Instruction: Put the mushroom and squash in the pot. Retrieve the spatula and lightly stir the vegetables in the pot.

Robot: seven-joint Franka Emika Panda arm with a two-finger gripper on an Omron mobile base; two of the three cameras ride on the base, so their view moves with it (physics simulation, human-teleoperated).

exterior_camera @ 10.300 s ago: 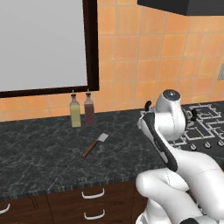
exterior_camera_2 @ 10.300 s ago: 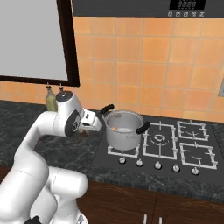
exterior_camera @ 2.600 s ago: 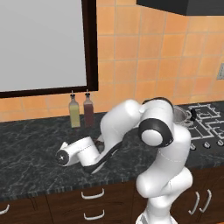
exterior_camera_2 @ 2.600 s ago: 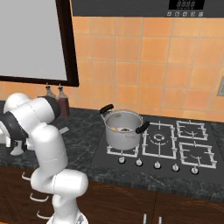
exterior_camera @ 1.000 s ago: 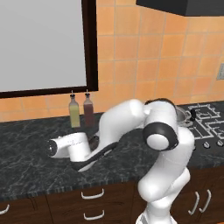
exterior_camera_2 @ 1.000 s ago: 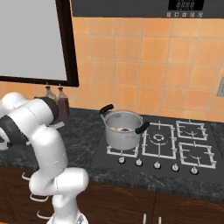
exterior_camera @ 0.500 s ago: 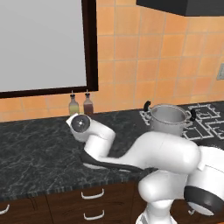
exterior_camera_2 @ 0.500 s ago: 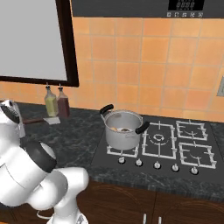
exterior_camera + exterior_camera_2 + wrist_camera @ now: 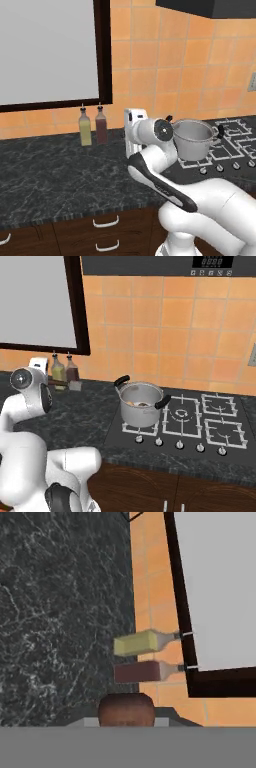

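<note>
From left to right: the claw [image 9: 60, 384], clamped on the spatula [image 9: 70, 385] near the two bottles [image 9: 64, 372], holds it above the worktop [image 9: 95, 411], so it should arc gently toward three o'clock, then lower the blade straight into the steel pot [image 9: 141, 403] on the hob [image 9: 200, 423].

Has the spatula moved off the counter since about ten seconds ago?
Yes. The spatula is off the counter, raised in the claw beside the two bottles.

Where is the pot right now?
The pot stands on the hob's front-left burner in the right base view, right of the two bottles.
</note>
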